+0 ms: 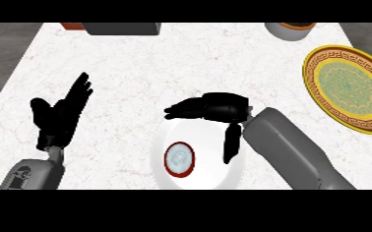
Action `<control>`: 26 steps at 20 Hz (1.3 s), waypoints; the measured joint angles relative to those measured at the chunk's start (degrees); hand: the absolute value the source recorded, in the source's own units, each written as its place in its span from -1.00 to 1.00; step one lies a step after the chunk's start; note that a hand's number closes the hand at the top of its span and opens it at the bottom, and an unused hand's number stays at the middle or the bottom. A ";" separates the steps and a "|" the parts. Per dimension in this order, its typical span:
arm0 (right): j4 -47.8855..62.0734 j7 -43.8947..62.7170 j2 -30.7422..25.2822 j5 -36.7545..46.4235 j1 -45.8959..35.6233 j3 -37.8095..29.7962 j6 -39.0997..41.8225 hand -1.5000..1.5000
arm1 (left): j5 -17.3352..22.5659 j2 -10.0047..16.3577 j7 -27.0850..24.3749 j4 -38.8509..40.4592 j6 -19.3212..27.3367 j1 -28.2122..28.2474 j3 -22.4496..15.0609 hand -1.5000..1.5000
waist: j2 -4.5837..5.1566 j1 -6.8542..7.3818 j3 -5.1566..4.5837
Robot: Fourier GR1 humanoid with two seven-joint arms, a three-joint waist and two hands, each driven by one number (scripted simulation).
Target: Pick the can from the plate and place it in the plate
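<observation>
Can (pixel 179 159), a small round tin with a red rim and a pale top, is not yet held, so the task looks to be at its very start. The robot's right hand (pixel 212 107) hovers over the far rim of the round white plate (pixel 222 174), its black fingers loosely extended and its thumb hanging down over the right half of that plate; it is unclenched and holds nothing. The can stands upright left of centre on the white plate, on the near side of the fingers and apart from them, with the thumb beside it but not touching. The goal seems to be the yellow round plate with a green patterned centre (pixel 341 86), which lies well to the right of the white plate and further back on the pale marbled table (pixel 145 64), and carries nothing. All of the work remains: closing round the can, lifting it, carrying it across and setting it down. The left hand (pixel 62 113) rests open, fingers up, well to the left of the white plate.
</observation>
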 measured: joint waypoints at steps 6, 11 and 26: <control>-3.05 5.04 2.20 7.41 1.44 2.35 -0.21 -1.00 | -0.59 -0.26 -0.06 1.00 -1.13 -0.98 1.77 0.00 | 0.01 -0.17 0.00; -1.98 7.04 4.71 12.02 0.34 2.42 2.26 -1.00 | -1.49 -0.83 1.61 0.06 -1.47 -1.51 2.57 0.00 | 0.03 -0.03 0.00; 1.29 8.96 12.51 24.64 2.98 1.70 1.66 -1.00 | -4.14 -2.95 2.05 -1.53 -4.87 0.20 5.70 0.00 | 0.05 0.08 0.01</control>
